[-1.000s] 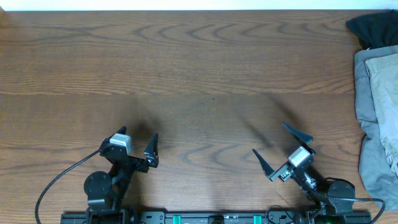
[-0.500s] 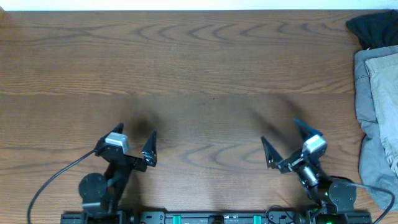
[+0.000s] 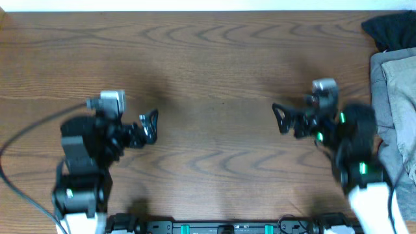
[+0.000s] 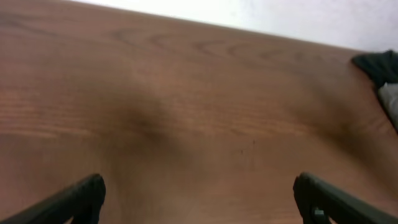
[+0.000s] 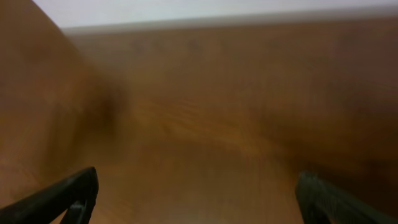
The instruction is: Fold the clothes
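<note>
Shorts [image 3: 402,84]: light khaki-green cloth at the right edge of the overhead frame. Only a strip shows, and the rest runs out of view to the right.
Under the shorts: a grey garment [image 3: 387,140], rumpled, showing along their left side and below them, lower right of the frame.
Above the pile: a black garment [image 3: 390,29] in the upper right corner, touching the top of the grey one. The left wrist view catches both at its right edge.
Counter [image 3: 214,65]: brown wood grain, carrying the pile at its right end.
Right arm [image 3: 354,146]: blurred, lower right of the overhead frame, just beside the grey garment.
Right fingers [image 5: 68,196]: released, spread wide with nothing between them. They point toward frame left, over bare wood and apart from the clothes.
Left arm [image 3: 91,146]: blurred, lower left of the overhead frame.
Left fingers [image 4: 74,199]: released, spread wide and empty. They point toward frame right, over bare wood left of centre and well apart from the shorts.
Wrist views: each shows two dark fingertips in the bottom corners above wood.
</note>
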### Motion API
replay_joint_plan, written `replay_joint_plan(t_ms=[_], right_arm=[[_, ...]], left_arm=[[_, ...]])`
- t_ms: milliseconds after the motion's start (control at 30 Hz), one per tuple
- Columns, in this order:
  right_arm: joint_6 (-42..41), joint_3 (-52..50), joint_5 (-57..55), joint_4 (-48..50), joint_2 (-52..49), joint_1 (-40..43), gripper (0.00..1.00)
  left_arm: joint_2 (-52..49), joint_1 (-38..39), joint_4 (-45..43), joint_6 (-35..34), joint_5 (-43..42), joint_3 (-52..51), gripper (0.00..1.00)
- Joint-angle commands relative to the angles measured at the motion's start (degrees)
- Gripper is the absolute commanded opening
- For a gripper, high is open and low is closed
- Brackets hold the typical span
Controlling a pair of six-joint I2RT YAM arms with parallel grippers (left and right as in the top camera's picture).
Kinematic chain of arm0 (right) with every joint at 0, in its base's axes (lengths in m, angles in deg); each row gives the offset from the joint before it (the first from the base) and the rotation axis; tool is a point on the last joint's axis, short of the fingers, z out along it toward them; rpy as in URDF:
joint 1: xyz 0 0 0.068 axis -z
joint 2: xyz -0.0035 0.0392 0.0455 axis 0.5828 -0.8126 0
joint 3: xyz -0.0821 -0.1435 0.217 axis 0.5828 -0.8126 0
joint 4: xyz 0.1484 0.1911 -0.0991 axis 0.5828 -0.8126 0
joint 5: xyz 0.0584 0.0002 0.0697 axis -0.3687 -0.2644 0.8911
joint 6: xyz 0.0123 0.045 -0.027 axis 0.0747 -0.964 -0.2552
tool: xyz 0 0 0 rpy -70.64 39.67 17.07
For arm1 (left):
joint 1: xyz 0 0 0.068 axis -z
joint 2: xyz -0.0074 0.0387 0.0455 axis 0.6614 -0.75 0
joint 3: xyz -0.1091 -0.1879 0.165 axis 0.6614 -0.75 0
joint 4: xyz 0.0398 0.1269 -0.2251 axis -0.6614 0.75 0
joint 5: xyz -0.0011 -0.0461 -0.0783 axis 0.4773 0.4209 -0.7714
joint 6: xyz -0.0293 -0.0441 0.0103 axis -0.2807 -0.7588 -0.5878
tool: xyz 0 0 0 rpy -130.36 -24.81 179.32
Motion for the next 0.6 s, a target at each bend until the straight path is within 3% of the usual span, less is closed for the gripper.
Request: replay_joint_plan(t_ms=[0,133,300,567], right_arm=[[2.8,11.37,0.48,-6.4,-11.78,0.68,0.99],[2.58,20.48,3.61,-15.96,-23.54,0.68,0.99],[3.78,24.52,1.75,-19.19,-32.22,1.88,0.99],[-2.14,43.63,-18.97,-29.44,-42.73,12.24,0.99]], left_arm=[[-6.4,-0.28,3.87,-0.31,0.17,7.65,0.98],[-10.23,-0.28,6.08,-1.75,-2.19,10.08,0.98],[-11.06,-0.28,7.17,-1.7,-5.38,10.08,0.98],[-11.52,-0.28,9.38,-0.94,-5.31,10.08,0.98]])
